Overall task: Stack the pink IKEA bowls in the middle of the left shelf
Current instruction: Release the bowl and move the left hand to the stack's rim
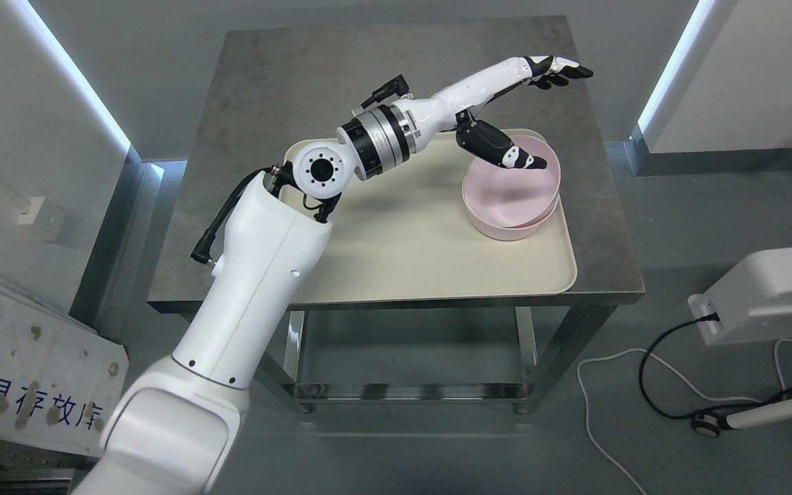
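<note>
Left hand point(516, 110) reaching in from the lower left across a grey metal table point(265, 103), fingers point(564, 69) stretched flat past the far rim of the pink bowls point(506, 206), thumb point(506, 150) reaching over the far left rim of the top bowl. Open, gripping nothing firmly that can be seen; thumb tip close to or touching the inner wall, hard to tell which.

Around it: cream tray point(410, 254) lying on the tabletop, forearm and silver wrist joint point(382, 141) crossing over its left half. To the right on the floor, white device point(767, 292) with a small red light, black cable point(664, 371) and white cable point(602, 426) trailing from it. Light strips point(80, 89) along the walls on both sides.

Containers: two pink bowls nested one inside the other at the tray's right side, top one sitting slightly askew, nothing inside it.

Writing: white panel point(31, 371) at lower left, with blue Chinese characters, partly cut off and smudged, not fully readable.
</note>
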`<state>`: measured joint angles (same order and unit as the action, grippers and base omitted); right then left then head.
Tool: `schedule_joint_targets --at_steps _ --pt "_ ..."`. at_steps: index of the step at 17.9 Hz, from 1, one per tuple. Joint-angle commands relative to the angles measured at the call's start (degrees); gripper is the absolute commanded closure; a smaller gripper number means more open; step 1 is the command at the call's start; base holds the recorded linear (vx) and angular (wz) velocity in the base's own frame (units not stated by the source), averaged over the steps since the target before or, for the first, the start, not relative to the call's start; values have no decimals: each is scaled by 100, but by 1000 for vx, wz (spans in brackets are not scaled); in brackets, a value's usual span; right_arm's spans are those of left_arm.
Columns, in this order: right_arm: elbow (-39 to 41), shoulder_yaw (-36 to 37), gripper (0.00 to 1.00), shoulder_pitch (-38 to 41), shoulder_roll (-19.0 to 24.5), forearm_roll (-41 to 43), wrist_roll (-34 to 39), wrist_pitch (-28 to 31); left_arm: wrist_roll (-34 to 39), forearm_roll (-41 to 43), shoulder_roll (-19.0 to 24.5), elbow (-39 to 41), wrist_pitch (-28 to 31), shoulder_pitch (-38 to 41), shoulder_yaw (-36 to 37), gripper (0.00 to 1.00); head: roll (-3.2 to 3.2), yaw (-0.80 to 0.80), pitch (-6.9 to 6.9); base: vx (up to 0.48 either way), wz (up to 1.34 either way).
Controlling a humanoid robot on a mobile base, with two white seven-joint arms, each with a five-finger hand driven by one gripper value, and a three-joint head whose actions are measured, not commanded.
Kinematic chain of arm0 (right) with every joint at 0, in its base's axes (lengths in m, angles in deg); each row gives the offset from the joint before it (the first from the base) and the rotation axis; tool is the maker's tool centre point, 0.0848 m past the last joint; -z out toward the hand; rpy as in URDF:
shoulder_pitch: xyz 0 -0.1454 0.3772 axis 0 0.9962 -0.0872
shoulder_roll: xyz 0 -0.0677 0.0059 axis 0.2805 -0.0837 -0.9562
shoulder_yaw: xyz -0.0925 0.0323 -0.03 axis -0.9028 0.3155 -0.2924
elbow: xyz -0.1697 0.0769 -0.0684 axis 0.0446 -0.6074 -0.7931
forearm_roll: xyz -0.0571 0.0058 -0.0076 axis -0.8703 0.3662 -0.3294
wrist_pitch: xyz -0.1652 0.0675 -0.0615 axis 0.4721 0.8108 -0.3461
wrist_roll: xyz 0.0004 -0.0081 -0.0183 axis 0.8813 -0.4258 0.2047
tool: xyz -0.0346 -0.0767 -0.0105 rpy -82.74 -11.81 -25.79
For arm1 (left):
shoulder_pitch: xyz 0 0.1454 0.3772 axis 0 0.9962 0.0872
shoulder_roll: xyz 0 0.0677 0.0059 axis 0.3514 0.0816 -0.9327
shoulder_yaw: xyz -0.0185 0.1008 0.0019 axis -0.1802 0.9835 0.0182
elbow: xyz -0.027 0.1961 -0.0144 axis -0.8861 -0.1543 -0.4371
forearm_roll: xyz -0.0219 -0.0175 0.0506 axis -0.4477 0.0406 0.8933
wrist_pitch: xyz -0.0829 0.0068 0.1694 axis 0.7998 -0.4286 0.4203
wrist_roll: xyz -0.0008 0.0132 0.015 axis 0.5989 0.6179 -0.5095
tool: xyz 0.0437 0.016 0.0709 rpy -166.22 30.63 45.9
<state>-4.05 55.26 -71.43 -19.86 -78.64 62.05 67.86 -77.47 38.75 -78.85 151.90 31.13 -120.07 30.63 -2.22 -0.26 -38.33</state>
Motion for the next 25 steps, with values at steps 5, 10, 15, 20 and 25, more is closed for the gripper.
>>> schedule_joint_targets --at_steps 5,10,15,20,25 --pt "100 26 0 0 -100 9 -2 4 -483 1069 95 1875 -109 1952 -973 14 0 0 0 0 0" --pt "100 26 0 0 -100 9 -2 4 -474 2038 95 1839 102 1988 -1097 17 0 0 0 0 0" --pt "100 26 0 0 -100 9 -2 4 -518 2891 95 1822 102 1734 -536 27 0 0 0 0 0" --pt "100 26 0 0 -100 9 -2 4 -527 3367 95 1453 102 1206 -113 35 0 0 0 0 0" --pt "100 26 0 0 -100 9 -2 4 -527 3526 95 1128 -29 1267 212 43 0 0 0 0 0"
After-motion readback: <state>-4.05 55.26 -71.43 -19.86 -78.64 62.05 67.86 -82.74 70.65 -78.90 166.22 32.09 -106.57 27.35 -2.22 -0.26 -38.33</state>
